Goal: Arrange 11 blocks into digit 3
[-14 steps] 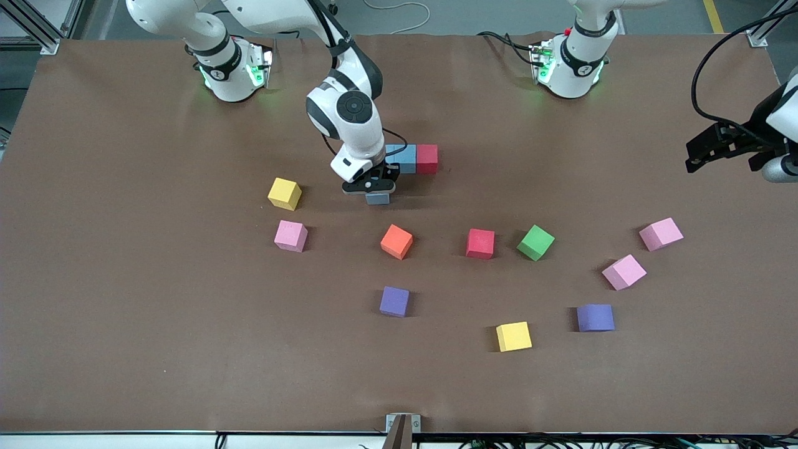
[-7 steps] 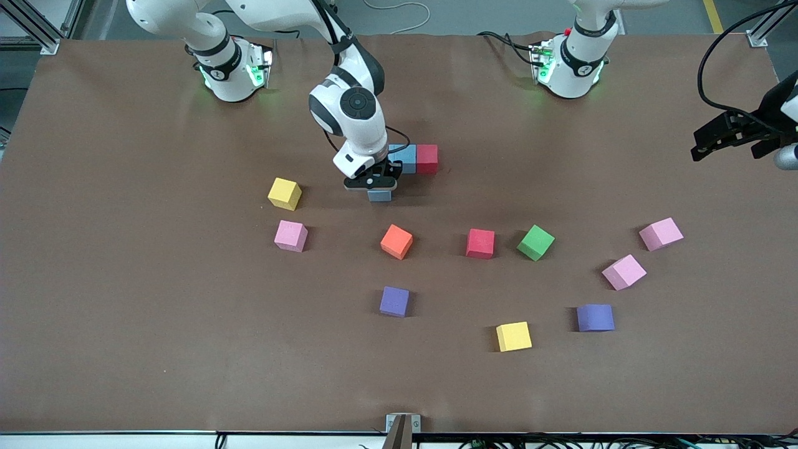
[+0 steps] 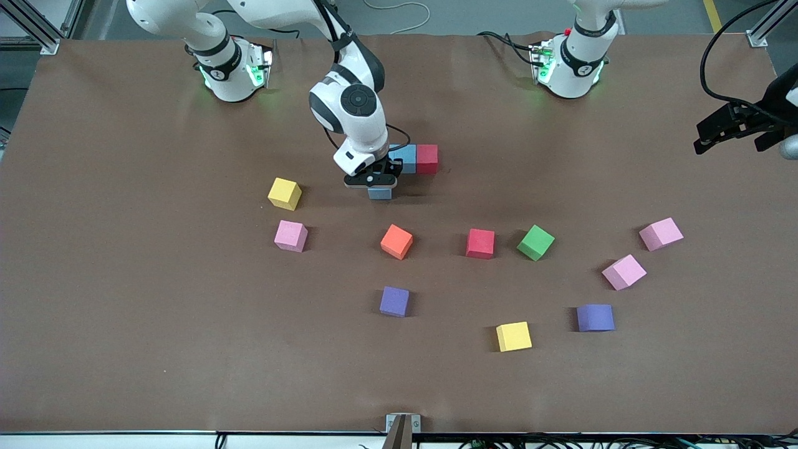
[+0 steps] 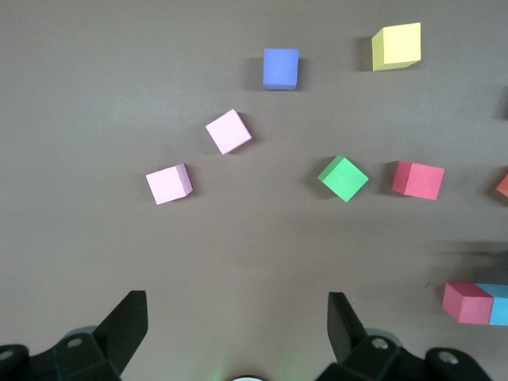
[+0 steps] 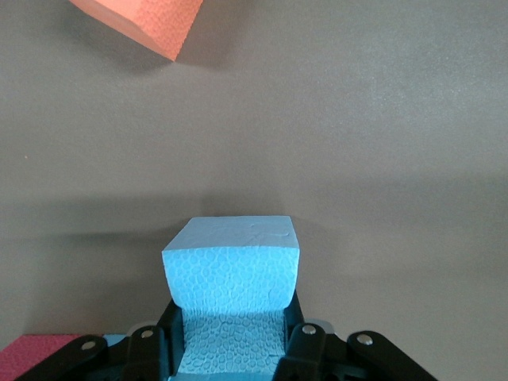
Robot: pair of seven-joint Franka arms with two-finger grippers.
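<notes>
In the front view the right gripper [image 3: 379, 185] grasps a light blue block [image 3: 379, 193] in its fingers, low over the surface [image 3: 124, 312] just beside the row of a light blue block [image 3: 406, 157] and a red block [image 3: 427, 158]. In the left wrist view the left gripper [image 4: 238, 337] hangs with its fingers spread wide above bare surface, the pink blocks [image 4: 169, 183] and green block [image 4: 343, 178] lying loose. In the right wrist view the held block [image 5: 232, 274] sits clamped, an orange block [image 5: 143, 24] nearby.

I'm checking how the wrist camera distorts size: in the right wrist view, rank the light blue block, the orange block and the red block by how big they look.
1. Light blue block, held closest to the camera.
2. Orange block, cut off by the frame.
3. Red block, only a corner showing.
Nearness and cropping set this order.
</notes>
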